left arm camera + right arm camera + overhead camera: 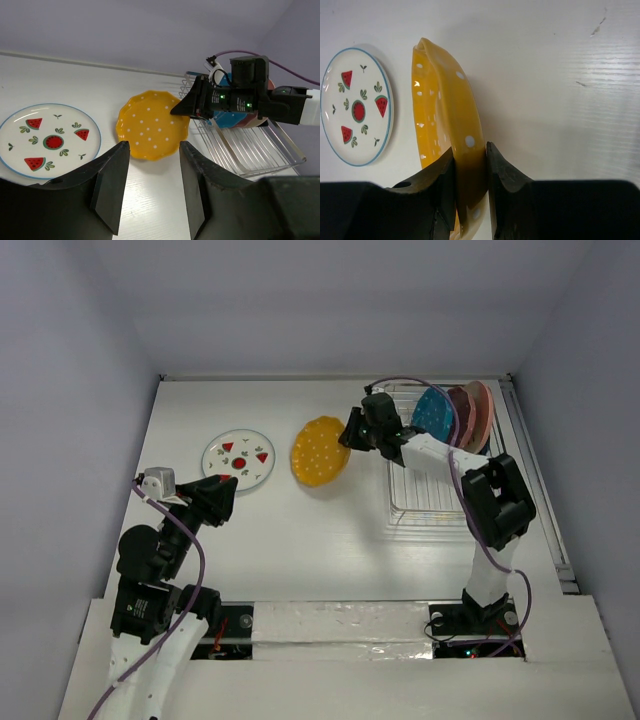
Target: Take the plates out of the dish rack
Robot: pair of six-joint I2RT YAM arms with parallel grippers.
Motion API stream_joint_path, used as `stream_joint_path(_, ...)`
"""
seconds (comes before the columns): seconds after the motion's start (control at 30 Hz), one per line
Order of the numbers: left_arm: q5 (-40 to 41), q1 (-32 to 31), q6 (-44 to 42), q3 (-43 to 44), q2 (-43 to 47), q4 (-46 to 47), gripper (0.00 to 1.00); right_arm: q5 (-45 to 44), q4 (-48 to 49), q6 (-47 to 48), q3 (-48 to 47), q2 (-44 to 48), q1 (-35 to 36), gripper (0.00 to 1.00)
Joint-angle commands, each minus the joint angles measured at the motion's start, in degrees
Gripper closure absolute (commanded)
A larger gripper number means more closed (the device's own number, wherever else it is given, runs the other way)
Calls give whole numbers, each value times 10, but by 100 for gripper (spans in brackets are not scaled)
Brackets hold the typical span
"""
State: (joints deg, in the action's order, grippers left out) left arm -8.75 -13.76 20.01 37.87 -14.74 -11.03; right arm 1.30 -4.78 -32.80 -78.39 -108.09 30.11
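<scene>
Right pincer (470,150): clamped on the rim of the yellow scalloped plate with white dots (320,452), one finger on each face. An edge grip suits a plate drawn out of upright slots.
Yellow plate: tilted on edge over the table, between the rack and the plate lying flat. I cannot tell whether its low edge touches the surface. Likely about to be laid down.
White round plate with watermelon-slice marks and blue rim (238,457): flat on the table, just left of the yellow plate and apart from it. Reads as already unloaded.
Silver wire dish rack (428,495): right side of the table, near slots bare. At its far end, upright and close together: teal-blue dotted plate (432,415), maroon plate (461,408), cream-and-pink plate (483,412).
Left pincer (154,147): jaws partly apart and empty, low near the watermelon plate, facing the yellow one. Seemingly waiting.
Table (330,560): white, slightly glossy, a few faint scuffs.
Room: pale lavender-grey walls on three sides.
</scene>
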Motion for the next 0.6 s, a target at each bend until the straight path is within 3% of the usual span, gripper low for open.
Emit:
stream_joint_path(0.0,-4,2,-1,-3,5,20,59,-12,115,-29,16,29,0,96)
stream_joint_path(0.2,-4,2,-1,-3,2,19,59,-24,133,-35,68,20,0,69)
stream_joint_path(0.37,-4,2,-1,-3,4,20,59,-41,142,-39,96,16,0,56)
stream_joint_path(0.57,-9,2,-2,-4,0,21,58,-61,116,-23,81,0,6,35)
